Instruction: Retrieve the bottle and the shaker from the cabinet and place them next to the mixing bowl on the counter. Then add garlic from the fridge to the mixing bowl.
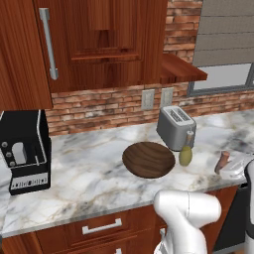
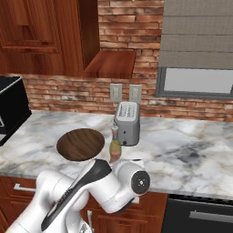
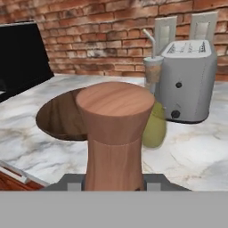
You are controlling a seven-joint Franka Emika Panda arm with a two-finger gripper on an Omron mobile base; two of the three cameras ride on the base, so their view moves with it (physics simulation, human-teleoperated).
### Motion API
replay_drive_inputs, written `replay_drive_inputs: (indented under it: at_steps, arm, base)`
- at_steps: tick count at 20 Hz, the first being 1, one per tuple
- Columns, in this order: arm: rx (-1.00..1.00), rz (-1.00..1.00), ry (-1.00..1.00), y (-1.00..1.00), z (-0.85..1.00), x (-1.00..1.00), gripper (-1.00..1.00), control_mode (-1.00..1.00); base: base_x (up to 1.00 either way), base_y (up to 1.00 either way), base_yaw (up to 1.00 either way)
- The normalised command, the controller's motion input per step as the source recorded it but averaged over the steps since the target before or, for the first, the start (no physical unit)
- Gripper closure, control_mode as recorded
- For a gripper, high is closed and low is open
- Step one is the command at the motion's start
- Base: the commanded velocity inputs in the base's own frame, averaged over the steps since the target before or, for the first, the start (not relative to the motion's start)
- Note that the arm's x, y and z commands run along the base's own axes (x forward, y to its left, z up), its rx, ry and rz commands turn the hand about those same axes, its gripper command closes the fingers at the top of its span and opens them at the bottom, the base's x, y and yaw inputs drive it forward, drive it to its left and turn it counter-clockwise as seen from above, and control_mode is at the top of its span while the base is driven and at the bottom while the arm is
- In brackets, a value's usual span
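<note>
My gripper (image 3: 114,183) is shut on the brown shaker (image 3: 115,133), which stands upright close to the hand camera. From the left base view the shaker (image 1: 223,160) leans slightly over the counter (image 1: 89,168) near its front edge, to the right of the olive bottle (image 1: 185,156). The bottle (image 3: 156,127) stands just behind the shaker, beside the dark wooden mixing bowl (image 1: 149,159). In the right base view the bowl (image 2: 81,144) lies left of the bottle (image 2: 114,146) and the shaker (image 2: 115,156). The wall cabinet (image 1: 99,44) hangs above with its shelf (image 1: 181,69) showing. Garlic and fridge are out of view.
A grey toaster (image 1: 174,127) stands behind the bottle, which has a brownish cork with a pouring spout. A black appliance (image 1: 26,149) sits at the counter's left end. Wall outlets (image 2: 124,93) and a window (image 2: 200,79) are on the brick wall.
</note>
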Motion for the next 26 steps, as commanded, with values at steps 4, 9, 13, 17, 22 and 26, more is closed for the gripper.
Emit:
replay_drive_inputs:
  at_steps: [4, 9, 13, 17, 22, 26]
  arm:
    - [0.00, 0.00, 0.00, 0.43, -0.47, 0.06, 1.00, -1.00]
    - [0.00, -0.01, -0.02, 0.24, -0.20, 0.07, 1.00, -1.00]
    - [0.00, -0.04, -0.03, 0.11, -0.05, 0.36, 1.00, -1.00]
    - [0.00, -0.04, 0.00, 0.11, -0.06, 0.45, 1.00, -1.00]
    - [0.00, -0.02, 0.00, 0.08, -0.10, 0.27, 1.00, -1.00]
    - [0.00, -0.01, 0.00, 0.01, -0.11, 0.12, 1.00, -1.00]
  base:
    - [0.00, 0.00, 0.00]
    - [0.00, 0.00, 0.00]
    - [0.00, 0.00, 0.00]
    - [0.00, 0.00, 0.00]
    - [0.00, 0.00, 0.00]
    - [0.00, 0.00, 0.00]
